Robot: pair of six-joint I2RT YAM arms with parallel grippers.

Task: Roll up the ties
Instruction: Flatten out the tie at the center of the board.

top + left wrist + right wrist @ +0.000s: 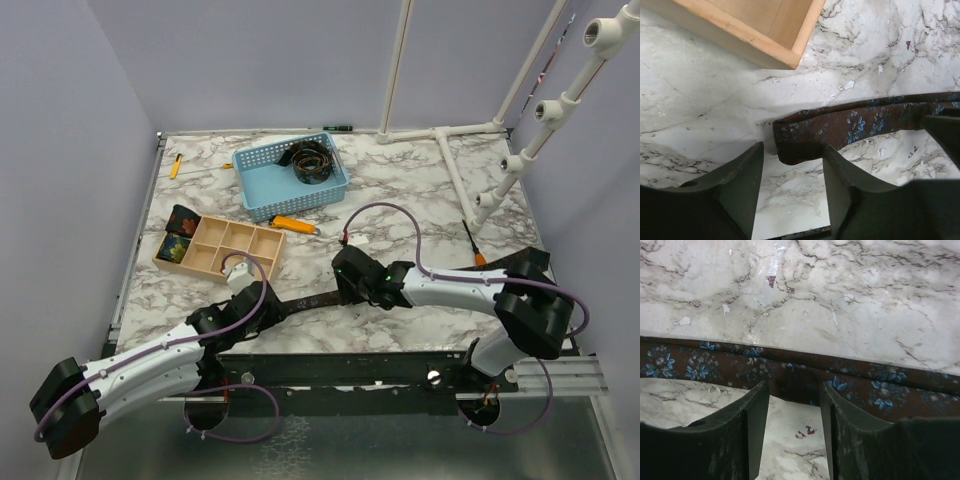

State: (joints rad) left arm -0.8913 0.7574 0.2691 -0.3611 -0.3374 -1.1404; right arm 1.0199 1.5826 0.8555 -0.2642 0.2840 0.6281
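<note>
Tie [305, 303] lies straight on surface [420, 180], prob. for rolling. L pincer [792, 147] released at tie end; R pincer [794, 385] released mid-tie.

Wooden tray [238, 237] and blue basket [262, 165] crowd the left; open table [420, 190] lies right.

From above, the tie [310, 303] shows as a short dark strip between the arms and again past the right arm. Its left end lies under the left claw [243, 305], and its middle part under the right claw [352, 285]. The right wrist view cuts it off at both side edges. The dark coil [313, 160] in the blue basket [300, 203] is too small for its pattern to be read — so are the dark things [178, 240] in the left compartments of the wooden tray [240, 235].
</note>
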